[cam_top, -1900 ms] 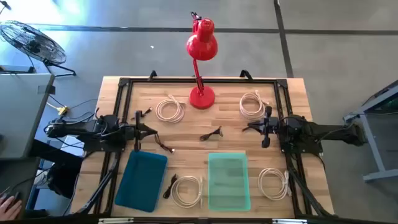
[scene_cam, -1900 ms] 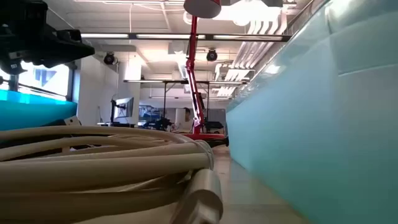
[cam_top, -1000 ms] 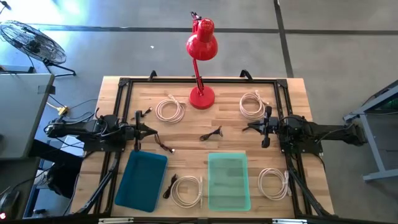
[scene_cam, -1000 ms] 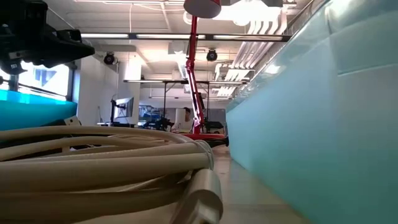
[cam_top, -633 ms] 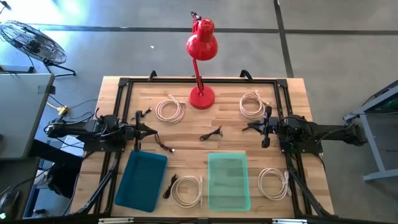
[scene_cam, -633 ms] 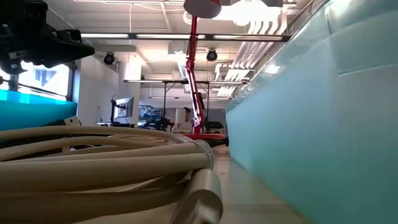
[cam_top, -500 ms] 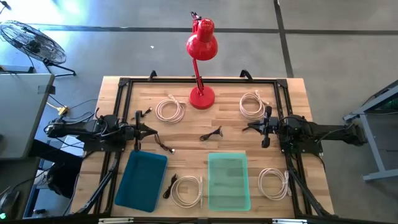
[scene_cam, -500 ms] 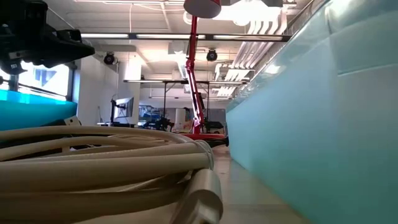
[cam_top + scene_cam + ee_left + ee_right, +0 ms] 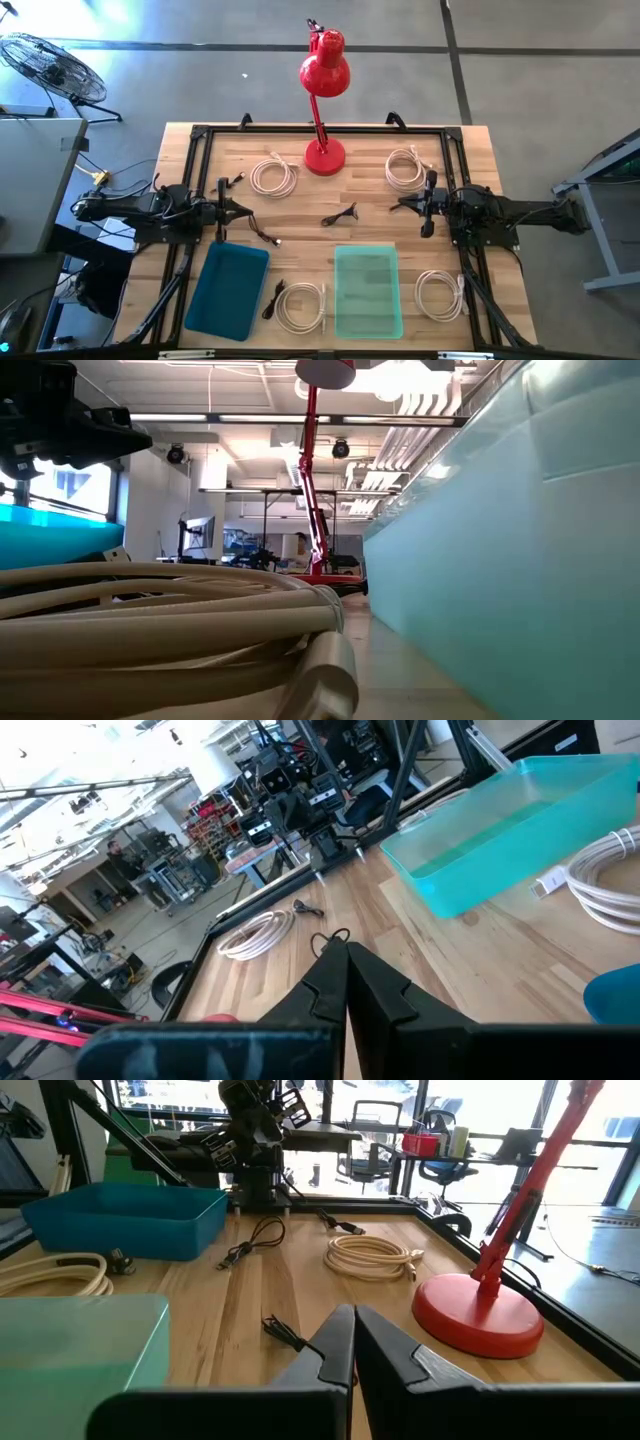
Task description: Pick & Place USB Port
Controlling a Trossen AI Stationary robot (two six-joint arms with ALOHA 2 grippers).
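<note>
My left gripper [image 9: 243, 209] and right gripper [image 9: 397, 206] both hover over the wooden table [image 9: 372, 235] with jaws pressed together, holding nothing. The short black USB cable [image 9: 340, 215] lies at mid-table between them, near the red lamp [image 9: 324, 155] and apart from the pale green bin [image 9: 367, 292].

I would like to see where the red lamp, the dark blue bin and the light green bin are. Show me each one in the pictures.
red lamp [image 9: 325, 157]: high view, on its round base.
dark blue bin [image 9: 227, 290]: high view, on the middle of its floor.
light green bin [image 9: 367, 291]: high view, on the middle of its floor.
</note>
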